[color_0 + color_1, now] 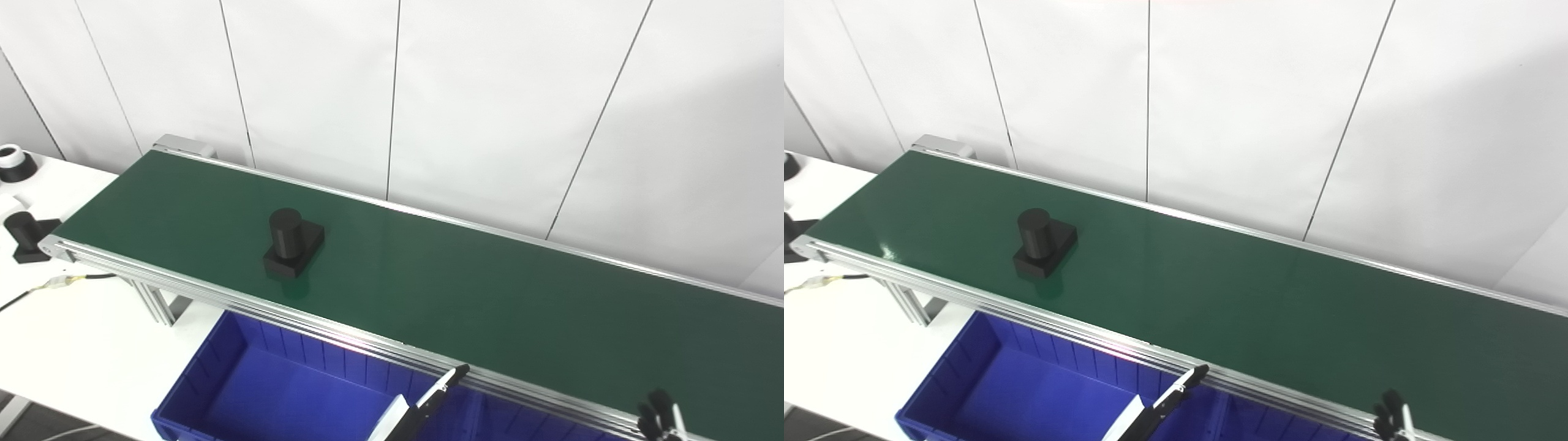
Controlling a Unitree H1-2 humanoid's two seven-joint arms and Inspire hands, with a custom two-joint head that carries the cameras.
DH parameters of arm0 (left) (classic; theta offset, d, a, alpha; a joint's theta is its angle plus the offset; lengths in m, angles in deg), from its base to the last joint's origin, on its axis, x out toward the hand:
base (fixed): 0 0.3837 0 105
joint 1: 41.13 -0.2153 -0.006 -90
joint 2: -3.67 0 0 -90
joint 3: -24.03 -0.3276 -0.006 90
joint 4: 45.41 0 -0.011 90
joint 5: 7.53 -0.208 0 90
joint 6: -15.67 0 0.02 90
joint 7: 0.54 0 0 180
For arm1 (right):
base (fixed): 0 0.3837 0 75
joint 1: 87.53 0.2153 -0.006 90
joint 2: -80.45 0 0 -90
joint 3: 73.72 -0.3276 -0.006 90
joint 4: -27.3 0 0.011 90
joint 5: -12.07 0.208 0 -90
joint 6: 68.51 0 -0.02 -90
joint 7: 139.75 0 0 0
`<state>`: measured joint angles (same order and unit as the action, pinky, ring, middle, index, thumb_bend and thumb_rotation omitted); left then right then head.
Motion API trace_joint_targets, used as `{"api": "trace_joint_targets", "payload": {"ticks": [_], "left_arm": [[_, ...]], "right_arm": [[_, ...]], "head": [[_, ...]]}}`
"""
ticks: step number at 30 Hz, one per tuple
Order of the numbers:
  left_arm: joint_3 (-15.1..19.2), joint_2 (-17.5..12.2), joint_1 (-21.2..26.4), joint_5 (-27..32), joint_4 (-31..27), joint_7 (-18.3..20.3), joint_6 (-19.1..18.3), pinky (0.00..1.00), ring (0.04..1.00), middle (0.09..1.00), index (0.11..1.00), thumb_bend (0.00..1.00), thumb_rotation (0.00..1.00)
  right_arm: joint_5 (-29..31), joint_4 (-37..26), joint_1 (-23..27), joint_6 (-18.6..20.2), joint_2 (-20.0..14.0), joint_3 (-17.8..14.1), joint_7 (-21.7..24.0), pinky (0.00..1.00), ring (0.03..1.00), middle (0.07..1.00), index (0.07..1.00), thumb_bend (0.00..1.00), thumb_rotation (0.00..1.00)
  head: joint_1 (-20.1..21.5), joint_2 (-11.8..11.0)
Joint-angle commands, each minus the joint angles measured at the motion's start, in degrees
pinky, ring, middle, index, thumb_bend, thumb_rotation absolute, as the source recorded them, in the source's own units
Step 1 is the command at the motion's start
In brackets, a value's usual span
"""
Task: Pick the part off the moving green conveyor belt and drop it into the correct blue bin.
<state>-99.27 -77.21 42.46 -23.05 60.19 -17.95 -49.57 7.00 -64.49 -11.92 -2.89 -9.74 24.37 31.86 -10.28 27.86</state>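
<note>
At the far left, on a white table (pixel 73 343), sat a black part with a white top (pixel 13 163) and another black part (pixel 27 236), both off the belt's left end. A green conveyor belt (pixel 490 294) ran from far left to near right across the scene, framed in aluminium. On its left portion stood the part (pixel 293 243), black, an upright cylinder on a square base, resting free on the belt with nothing touching it. Below the near rail, a blue bin (pixel 202 380) sat open and, as far as the view reached, held nothing; what looked like a second blue compartment began to its right, mostly cut off. Part of the left hand (pixel 429 401) showed, reaching up from the bottom edge, over the bin's right side and well apart from the part. Farther right, the dark fingertips of the right hand (pixel 656 419) just peeked in by the near rail. Whether either hand was spread or closed could not be told, though neither held anything visible. The task seemed barely begun: reaching, grasping and dropping all remained.
</note>
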Motion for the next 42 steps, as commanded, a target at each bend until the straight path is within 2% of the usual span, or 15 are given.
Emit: {"api": "trace_joint_targets", "payload": {"ticks": [1, 11, 15, 24, 26, 29, 33, 41, 42], "left_arm": [[-0.2, 0.7, 1.3, -0.4, -0.7, -0.4, 2.2, 0.94, 0.973, 0.978, 0.973, 0.90, 1.00], [-0.2, 1.3, 1.8, -0.6, -0.5, -0.2, 2.2, 0.94, 0.974, 0.979, 0.978, 0.90, 1.00], [-0.3, 1.2, 2.1, -0.6, -0.3, -0.1, 2.2, 0.95, 0.978, 0.982, 0.982, 0.91, 1.00], [-0.4, 1.4, 2.5, -0.4, 0.1, -0.1, 2.2, 0.95, 0.975, 0.970, 0.982, 0.91, 1.00], [-0.4, 1.5, 2.7, -0.4, 0.3, -0.2, 2.2, 0.95, 0.973, 0.966, 0.981, 0.92, 1.00], [-0.5, 1.6, 2.8, -0.1, 0.3, 0.0, 2.2, 0.97, 0.968, 0.951, 0.977, 0.92, 1.00], [-0.5, 1.6, 2.8, 0.2, 0.1, 0.1, 2.2, 0.98, 0.962, 0.940, 0.973, 0.91, 1.00], [-0.4, 1.4, 2.5, 0.7, -0.4, 0.7, 2.2, 0.98, 0.949, 0.926, 0.970, 0.91, 1.00], [-0.4, 1.4, 2.5, 0.8, -0.4, 0.7, 2.2, 0.98, 0.948, 0.924, 0.970, 0.91, 1.00]], "right_arm": [[-0.3, -0.7, 2.1, -2.5, -0.3, -2.2, -1.9, 0.84, 0.914, 0.961, 0.984, 0.97, 1.00], [5.8, -0.6, 5.1, -2.5, 0.7, -9.9, 0.9, 0.86, 0.897, 0.937, 0.982, 1.00, 1.00], [5.5, -0.5, 6.3, -2.5, 0.8, -12.2, 1.8, 0.83, 0.894, 0.941, 0.973, 1.00, 1.00], [7.5, -0.9, 8.9, -2.5, 1.2, -14.0, 5.1, 0.76, 0.858, 0.935, 0.975, 0.96, 0.94], [9.0, -0.7, 9.3, -2.5, 1.2, -13.9, 6.5, 0.77, 0.860, 0.932, 0.975, 0.95, 0.89], [9.9, -0.2, 10.1, -2.5, 1.1, -13.9, 8.4, 0.74, 0.848, 0.922, 0.962, 0.87, 0.76], [7.6, 1.2, 12.1, -2.5, 1.0, -13.8, 9.7, 0.73, 0.834, 0.927, 0.961, 0.77, 0.64], [6.5, 6.0, 17.4, -2.5, 1.0, -13.6, 11.3, 0.69, 0.815, 0.923, 0.966, 0.79, 0.51], [6.6, 6.7, 18.1, -2.5, 1.1, -13.6, 11.4, 0.69, 0.812, 0.919, 0.960, 0.82, 0.50]], "head": [[0.2, -0.2], [1.6, -0.2], [2.2, -0.1], [3.1, 0.0], [3.1, 0.0], [3.0, 0.0], [2.9, 0.1], [3.0, 0.1], [3.0, 0.1]]}}
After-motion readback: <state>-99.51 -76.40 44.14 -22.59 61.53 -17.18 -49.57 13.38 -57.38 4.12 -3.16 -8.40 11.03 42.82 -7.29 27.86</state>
